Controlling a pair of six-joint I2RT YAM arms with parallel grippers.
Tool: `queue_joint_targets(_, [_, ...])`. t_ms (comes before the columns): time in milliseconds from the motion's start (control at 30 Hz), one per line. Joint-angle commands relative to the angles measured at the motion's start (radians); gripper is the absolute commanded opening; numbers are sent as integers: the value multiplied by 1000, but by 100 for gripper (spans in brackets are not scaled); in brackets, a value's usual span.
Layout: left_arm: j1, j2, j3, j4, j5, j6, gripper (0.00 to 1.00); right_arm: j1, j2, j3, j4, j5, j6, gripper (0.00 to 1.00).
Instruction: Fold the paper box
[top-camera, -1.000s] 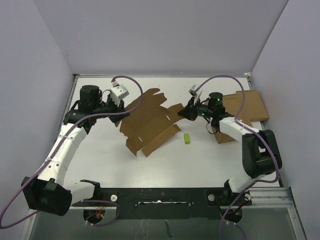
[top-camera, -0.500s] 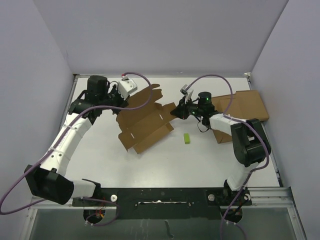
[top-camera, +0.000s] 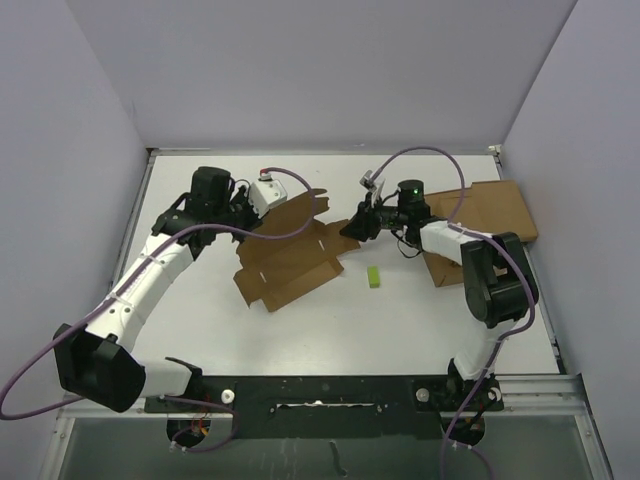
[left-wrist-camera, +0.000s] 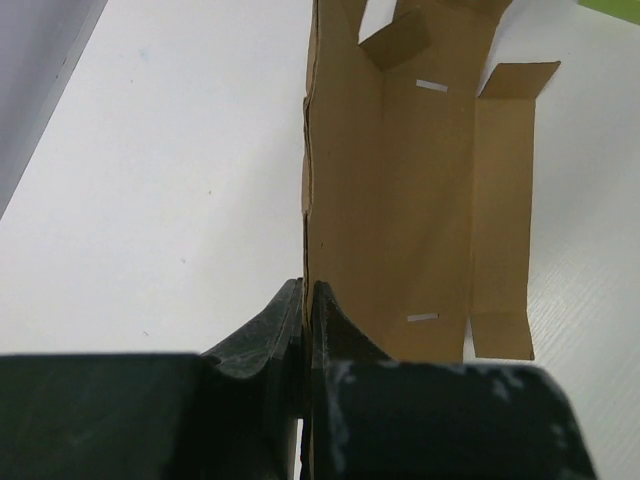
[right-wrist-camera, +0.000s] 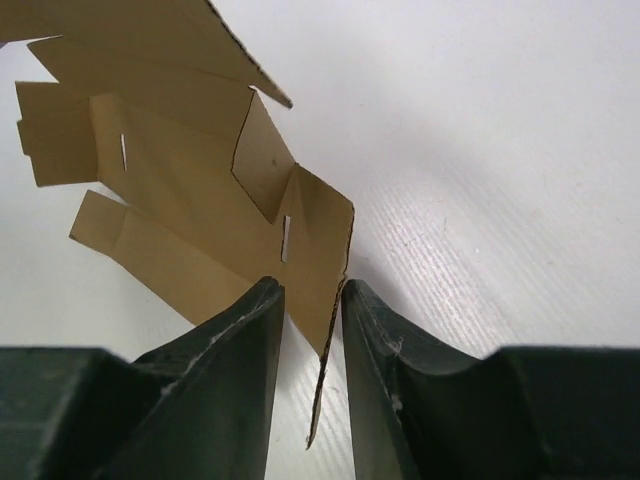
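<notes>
The paper box (top-camera: 290, 255) is a brown die-cut sheet with flaps and slits, partly raised off the table's middle. My left gripper (top-camera: 262, 203) is shut on the sheet's far left edge; in the left wrist view the fingers (left-wrist-camera: 306, 290) pinch the edge of the sheet (left-wrist-camera: 420, 200), which stands on edge. My right gripper (top-camera: 352, 228) is at the sheet's right corner. In the right wrist view its jaws (right-wrist-camera: 312, 290) stand a narrow gap apart astride a flap (right-wrist-camera: 320, 230). The flap lies against the right finger, clear of the left one.
A small green block (top-camera: 373, 276) lies on the table just right of the sheet. A larger flat brown cardboard slab (top-camera: 495, 212) lies at the far right, under the right arm. Purple cables loop over both arms. Walls close the back and sides.
The sheet has shifted left and its left side has come down a little. My left gripper has moved down a little, and my right gripper has moved left with the corner flap.
</notes>
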Motion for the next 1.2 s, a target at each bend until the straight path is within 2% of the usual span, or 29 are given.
queue_joint_targets(0, [0,-63,8,56,30,29,0,-37,-4,93,-111,-54,-90,33])
queue_joint_targets(267, [0,-68,7,54,63,25,0,-62,38,196,-314,-130,-191,50])
queue_joint_targets(500, [0,-71,14,49,88,22,0,-50,70,286,-458,-59,-269,54])
queue_joint_targets(633, [0,-77,12,50,110,24,0,-57,93,330,-506,-33,-301,60])
queue_joint_targets(833, [0,-85,16,44,153,31,0,-43,137,397,-589,-39,-379,59])
queue_joint_targets(900, [-1,-88,18,39,163,32,0,-39,140,404,-601,-45,-397,56])
queue_joint_targets(967, [0,-91,19,38,167,33,0,-39,136,403,-607,-59,-414,47])
queue_joint_targets(1167, [0,-101,23,35,152,21,0,-50,94,379,-590,-95,-418,4])
